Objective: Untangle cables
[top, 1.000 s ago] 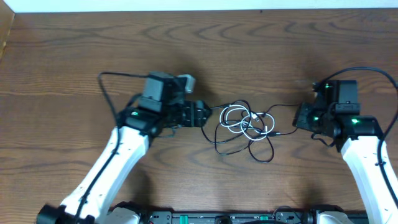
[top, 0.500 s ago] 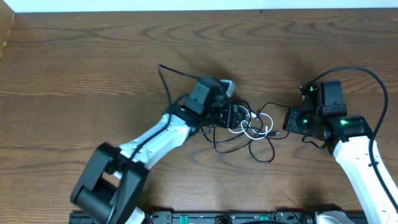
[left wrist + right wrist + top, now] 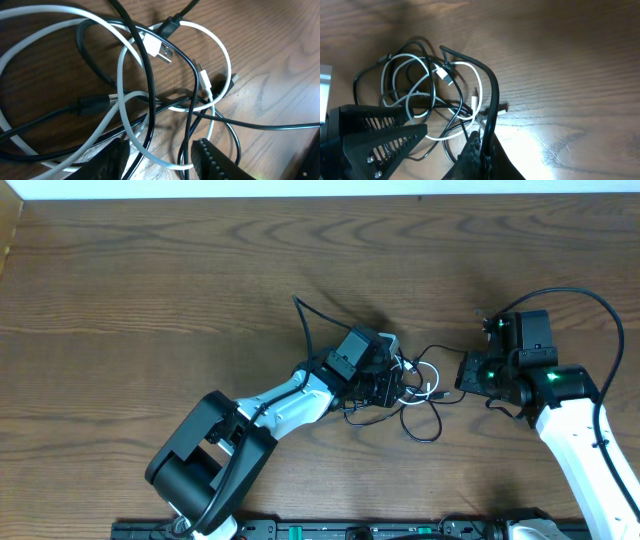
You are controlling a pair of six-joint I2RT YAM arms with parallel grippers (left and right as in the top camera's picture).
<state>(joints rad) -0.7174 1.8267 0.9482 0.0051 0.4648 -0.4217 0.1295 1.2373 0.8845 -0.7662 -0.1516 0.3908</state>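
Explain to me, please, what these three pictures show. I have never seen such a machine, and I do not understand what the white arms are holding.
These are two robot arms at a wooden table. One picture looks down from a fixed camera above. The other two come from a camera on each wrist. On the table lies a knot of thin cables, black and white, with small plugs. The left end effector is open, low over the knot. The right end effector seems shut on a black cable.
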